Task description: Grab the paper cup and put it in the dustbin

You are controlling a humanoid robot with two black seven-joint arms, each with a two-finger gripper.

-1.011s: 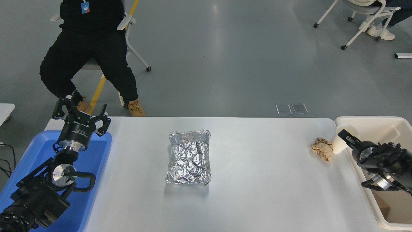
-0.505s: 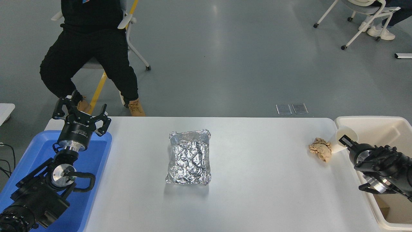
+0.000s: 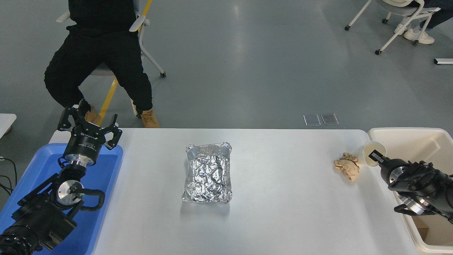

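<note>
While one paper cup (image 3: 370, 153) tilts, right claw (image 3: 374, 156) grips it.

The table (image 3: 283, 212) is plain white, without pattern. On it, the foil tray (image 3: 208, 173) is bright silver, its surface a mesh of crinkles and glints. To the right of the foil tray, the paper wad (image 3: 347, 165) is tan and creased, and the paper cup (image 3: 371, 150) just beyond it is plain cream-white. The dustbin (image 3: 417, 136) past the table's right edge is cream-beige and unmarked. Left of the foil tray, the plastic tray (image 3: 106, 177) is solid blue. Both arms are black, with silver metal at the joints; the left gripper (image 3: 88, 122) and right gripper (image 3: 376, 156) are black too.
</note>
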